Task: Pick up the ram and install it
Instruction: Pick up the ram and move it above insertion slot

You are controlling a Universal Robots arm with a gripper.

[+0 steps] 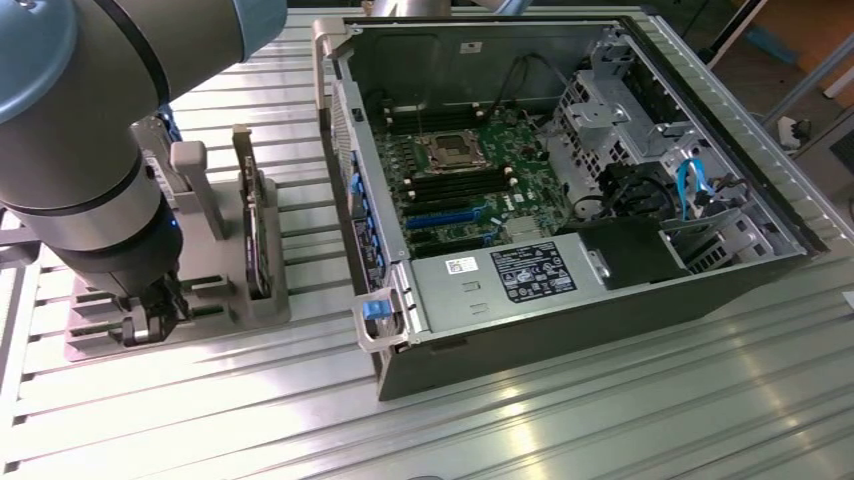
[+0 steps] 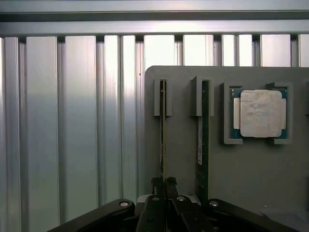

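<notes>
Ribbed metal table (image 1: 561, 420) carrying a grey holder (image 2: 183, 145)
Gripper (image 2: 164, 181) pinches the ram (image 2: 163, 125) standing on edge in the holder, another stick (image 2: 204, 130) just beside

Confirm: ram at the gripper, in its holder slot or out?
In. The ram stands on edge, its far end between slot posts of the grey holder; the gripper is shut on its near end.

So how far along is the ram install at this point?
Done: the gripper is at the gray holder and shut on the ram. In hand: that ram stands on edge in its holder slot, not lifted out. Left: the whole install; the ram is not yet on the motherboard in the open computer case.
</notes>
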